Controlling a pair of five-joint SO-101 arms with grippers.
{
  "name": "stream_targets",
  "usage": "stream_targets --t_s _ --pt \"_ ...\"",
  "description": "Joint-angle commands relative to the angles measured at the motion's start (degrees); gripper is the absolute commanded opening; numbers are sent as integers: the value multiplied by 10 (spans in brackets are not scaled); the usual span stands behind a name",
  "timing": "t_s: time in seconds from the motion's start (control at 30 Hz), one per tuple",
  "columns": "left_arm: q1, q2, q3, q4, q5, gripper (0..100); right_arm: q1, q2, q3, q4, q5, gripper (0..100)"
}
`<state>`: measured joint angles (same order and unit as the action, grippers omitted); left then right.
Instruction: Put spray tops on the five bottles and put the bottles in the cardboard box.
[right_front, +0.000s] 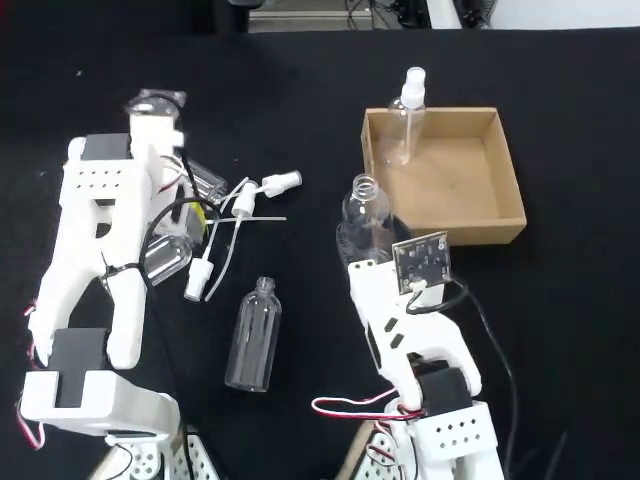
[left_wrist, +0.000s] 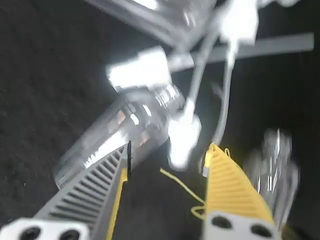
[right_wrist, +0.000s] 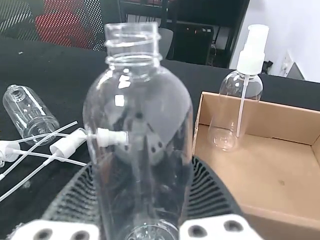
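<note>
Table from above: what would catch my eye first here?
The right gripper clasps an uncapped bottle upright, just beside the cardboard box. Inside the box's far corner stands a finished bottle with its spray top on. Loose spray tops with long tubes lie tangled beside the left arm.

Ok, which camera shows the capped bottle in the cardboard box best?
The right wrist view: the capped bottle stands side-on and unblocked, its spray top clear, inside the cardboard box. The high view shows it from above, in the box's corner.
</note>
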<state>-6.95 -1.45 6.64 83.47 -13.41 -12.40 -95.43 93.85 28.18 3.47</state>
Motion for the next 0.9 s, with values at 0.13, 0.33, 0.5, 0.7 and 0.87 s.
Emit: stream_targets --t_s 0.13,0.33,0.5,0.7,0.87 --pt "63 -17 84 -36 -165 242 -3 -9 -5 -17 -1 11" --pt "50 -15 138 -104 -168 243 -3 -9 -5 -17 -1 11" --pt "48 -14 140 -109 -168 244 -3 -9 -4 -16 -1 11" --pt "48 41 124 -105 -163 242 -4 -9 2 -17 0 11" --pt "47 63 123 -109 -72 242 -3 -9 0 -17 0 11"
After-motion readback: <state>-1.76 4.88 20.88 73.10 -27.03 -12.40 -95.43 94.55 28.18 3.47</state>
